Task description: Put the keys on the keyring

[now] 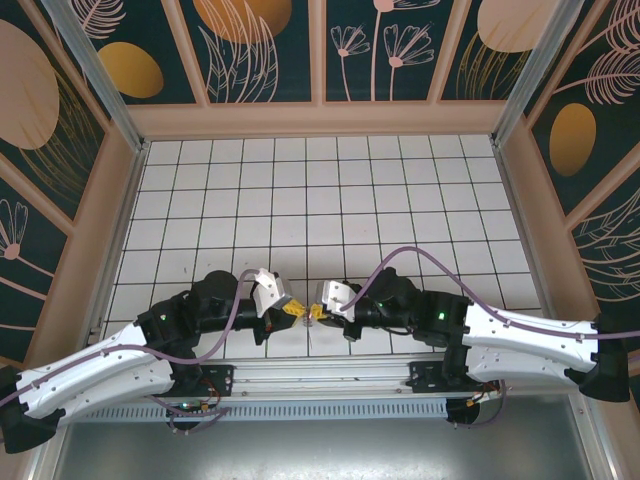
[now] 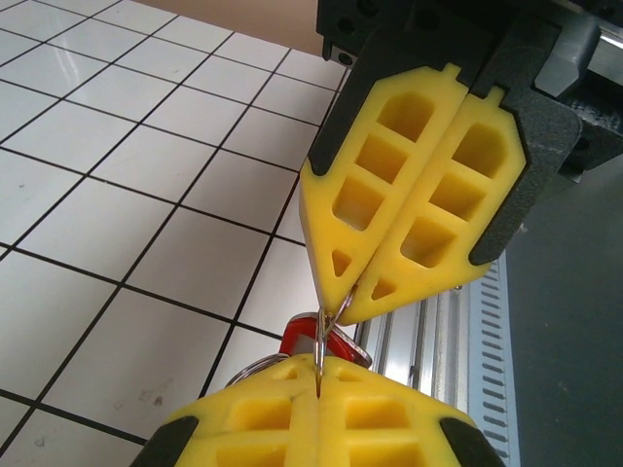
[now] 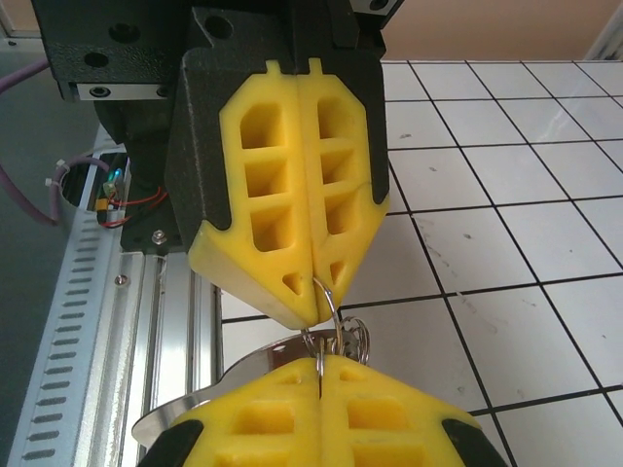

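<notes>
At the bottom centre of the top view, the left gripper (image 1: 291, 310) and right gripper (image 1: 317, 314) meet tip to tip. Both are closed on the keyring (image 2: 320, 348) wire, probably to steady it. The red key (image 2: 295, 339) hangs just behind.

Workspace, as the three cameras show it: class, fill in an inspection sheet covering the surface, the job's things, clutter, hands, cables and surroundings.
surface: white tiled table with dark grid lines.
job's things: the keyring has a thin wire ring that runs between the tips of the two hands. The key shows its red head beside that ring. Its blade is hidden.
clutter: nothing seen.
hands: left hand and right hand are both shut. They meet tip to tip near the table's near edge, each pinching the wire ring.
cables: a purple cable loops over each arm.
surroundings: leaf-patterned wall panels; metal rail along the near edge.
</notes>
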Controlling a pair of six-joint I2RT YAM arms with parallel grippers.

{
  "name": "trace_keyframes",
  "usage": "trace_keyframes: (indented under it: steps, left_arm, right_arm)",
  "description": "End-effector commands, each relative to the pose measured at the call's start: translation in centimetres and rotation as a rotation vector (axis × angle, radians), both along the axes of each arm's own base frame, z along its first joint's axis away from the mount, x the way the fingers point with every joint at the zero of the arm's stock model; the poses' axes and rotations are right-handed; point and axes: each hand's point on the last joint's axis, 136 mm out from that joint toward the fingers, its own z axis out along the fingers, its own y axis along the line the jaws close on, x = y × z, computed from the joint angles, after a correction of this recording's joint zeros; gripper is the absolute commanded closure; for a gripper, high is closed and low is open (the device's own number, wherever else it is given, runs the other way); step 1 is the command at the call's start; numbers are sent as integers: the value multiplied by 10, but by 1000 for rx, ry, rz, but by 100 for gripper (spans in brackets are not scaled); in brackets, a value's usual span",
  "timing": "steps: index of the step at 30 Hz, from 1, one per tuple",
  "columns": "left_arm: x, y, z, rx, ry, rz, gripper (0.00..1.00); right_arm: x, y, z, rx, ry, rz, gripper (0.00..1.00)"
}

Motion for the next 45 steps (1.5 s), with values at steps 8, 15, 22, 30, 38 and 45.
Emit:
trace_keyframes:
  steps: [8, 15, 22, 30, 38, 45]
  left_arm:
    - [-2, -4, 36, -106, -50, -17, 100]
    - [-2, -4, 36, -109, -50, -14, 100]
    - [-1, -4, 37, -113, -53, -13, 100]
    - [0, -3, 37, -111, -55, -3, 100]
    - [-1, -3, 38, -121, -56, -5, 100]
    - [-6, 0, 47, -156, -73, -24, 100]
  right_arm:
    - [-5, 0, -9, -17, -41, 11, 97]
    - [-6, -2, -7, 2, -47, 9, 90]
    - [-10, -3, -4, 23, -50, 21, 86]
    - [-24, -6, 7, 85, -63, 60, 85]
    - [-16, -3, 7, 82, -75, 18, 84]
    - [-4, -18, 44, 239, -59, -77, 84]
